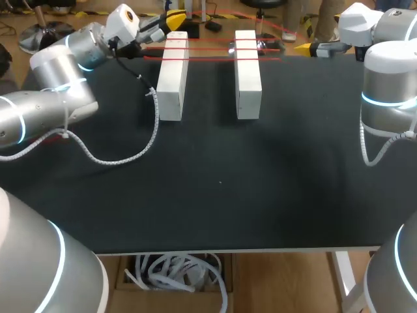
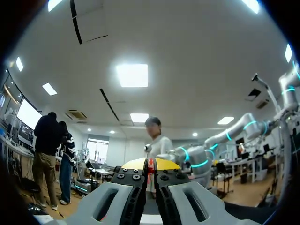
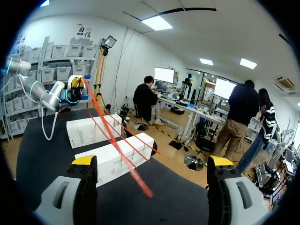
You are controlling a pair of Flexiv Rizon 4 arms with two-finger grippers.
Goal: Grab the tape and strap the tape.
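My left tool grips the red tape, my right tool gapes empty with tape ahead; pulling too hard could topple the white blocks.

The tape is thin and red. It runs in several tight strands across the far ends of two long white blocks, which lie side by side, apart, on the black counter. One end is pinched by the left gripper.
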